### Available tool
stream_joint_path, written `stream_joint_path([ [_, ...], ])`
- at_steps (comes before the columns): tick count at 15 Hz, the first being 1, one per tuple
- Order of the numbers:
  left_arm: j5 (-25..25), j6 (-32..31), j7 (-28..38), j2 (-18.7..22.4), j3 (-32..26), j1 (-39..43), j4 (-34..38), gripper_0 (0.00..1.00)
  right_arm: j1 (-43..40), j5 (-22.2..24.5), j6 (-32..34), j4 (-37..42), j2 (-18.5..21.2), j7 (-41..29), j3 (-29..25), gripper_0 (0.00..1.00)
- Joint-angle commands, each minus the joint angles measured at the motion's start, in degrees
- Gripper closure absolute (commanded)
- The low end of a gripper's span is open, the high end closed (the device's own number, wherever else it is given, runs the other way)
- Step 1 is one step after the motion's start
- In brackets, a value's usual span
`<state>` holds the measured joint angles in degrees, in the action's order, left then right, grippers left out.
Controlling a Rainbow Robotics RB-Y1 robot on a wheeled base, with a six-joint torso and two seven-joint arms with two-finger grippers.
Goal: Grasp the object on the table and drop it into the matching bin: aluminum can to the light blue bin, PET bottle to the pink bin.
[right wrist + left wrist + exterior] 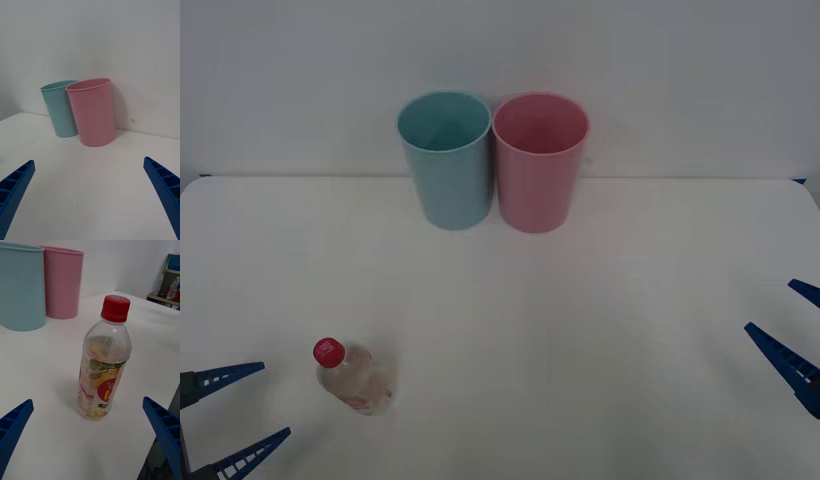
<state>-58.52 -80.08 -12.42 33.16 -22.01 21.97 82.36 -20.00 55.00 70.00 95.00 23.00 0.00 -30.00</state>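
While the right arm waits above the right edge of the white table (pixel 600 400), the left gripper (pixel 235 420) moves in at the near left corner with its blue fingers spread wide apart. Just beside it, a short way ahead, a small clear bottle (pixel 352 377) with a red cap stands upright, untouched. It looks empty, so probably light, thin-walled and easy to tip or squash; its smooth label wrap may be slippery. Closing gently around the labelled middle seems safest. At the near right edge, the right gripper (pixel 792 335) is also spread open. Farthest back, a light blue bin (pixel 446 165) and pink bin (pixel 538 168) stand touching.
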Motion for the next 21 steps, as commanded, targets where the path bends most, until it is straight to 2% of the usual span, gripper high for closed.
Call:
stream_joint_path([
  [1,-0.8,0.7,-0.1,-1.0,2.0,-1.3,0.0,0.0,0.0,0.0,0.0,0.0,0.0,0.0,0.0,0.0],
  [4,-0.8,1.7,0.0,-1.3,4.3,-2.9,-0.3,0.0,0.0,0.0,0.0,0.0,0.0,0.0,0.0,0.0],
  [15,-11.6,1.7,-0.3,-10.7,5.0,-11.6,-3.0,0.0,0.0,0.0,0.0,0.0,0.0,0.0,0.0,0.0],
  [21,-12.0,1.7,-0.8,-11.4,5.5,-13.9,-5.2,0.0,0.0,0.0,0.0,0.0,0.0,0.0,0.0,0.0],
])
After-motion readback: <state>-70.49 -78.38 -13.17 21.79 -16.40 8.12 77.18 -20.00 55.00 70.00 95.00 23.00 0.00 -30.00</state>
